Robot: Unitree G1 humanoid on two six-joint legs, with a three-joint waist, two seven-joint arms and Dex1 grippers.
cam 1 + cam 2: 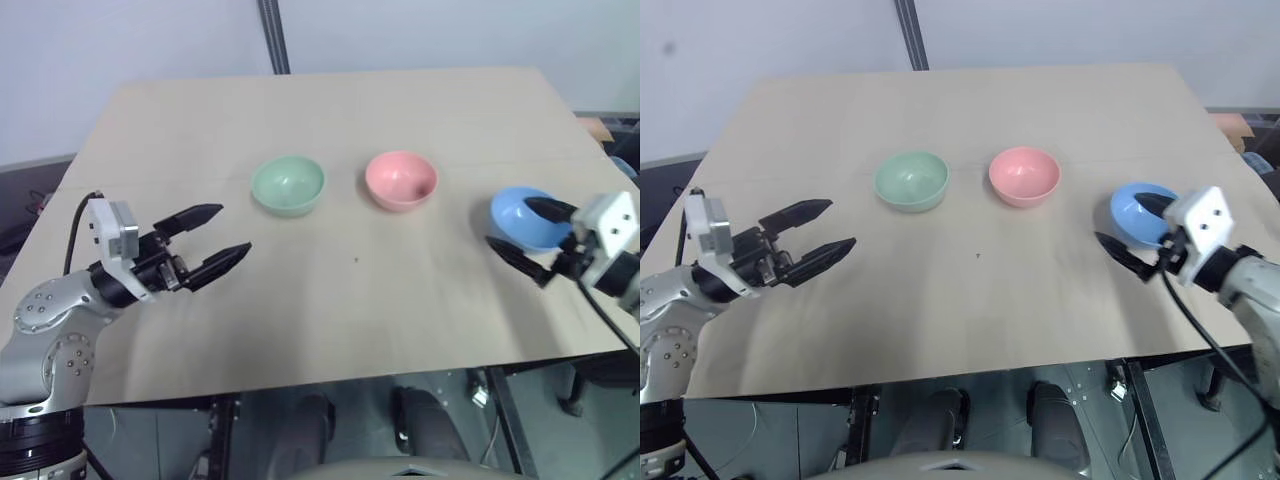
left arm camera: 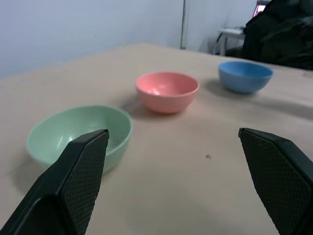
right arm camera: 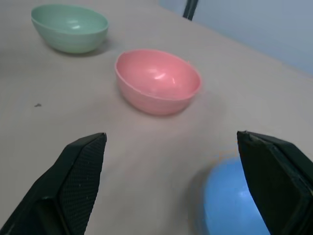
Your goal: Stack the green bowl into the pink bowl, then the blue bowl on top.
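Green bowl (image 1: pixel 288 185), pink bowl (image 1: pixel 401 180) and blue bowl (image 1: pixel 528 218) are spaced along a pale bench (image 1: pixel 330 320), flanked by the wide-open left gripper (image 1: pixel 213 238) and right gripper (image 1: pixel 528 232).

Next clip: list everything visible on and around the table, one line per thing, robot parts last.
Small round mint-green plastic-looking bowl: one, green, mid-table, toward the robot's left, upright, empty.
Small round salmon-pink bowl: one, pink, beside the green bowl on its right, apart from it, empty.
Small round sky-blue bowl: one, blue, near the table's right edge, by the right gripper.
Light wooden table: one, beige.
Dark metal post: one, behind the table's far edge.
Left gripper: one, black fingers, open, over the table's left side, holding nothing.
Right gripper: one, black fingers, open, at the blue bowl.
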